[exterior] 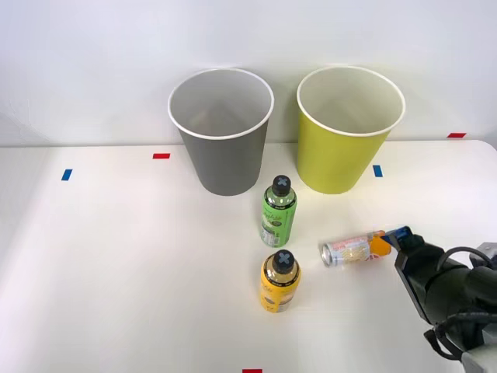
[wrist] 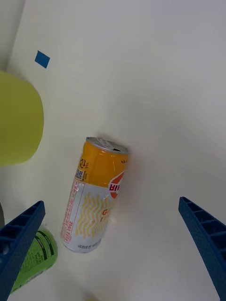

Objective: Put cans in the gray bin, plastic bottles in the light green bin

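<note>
Your right hand (wrist: 113, 249) is spread wide, both blue fingers (wrist: 19, 244) clear of everything. The can (wrist: 94, 197) lies on its side on the desk (exterior: 116, 272) just ahead of the hand, between the finger lines. Its long axis runs away from you, orange end nearest the hand, pinkish-white end farthest.

Lab: white table (exterior: 116, 264), coloured tape markers (exterior: 161, 155).
</note>
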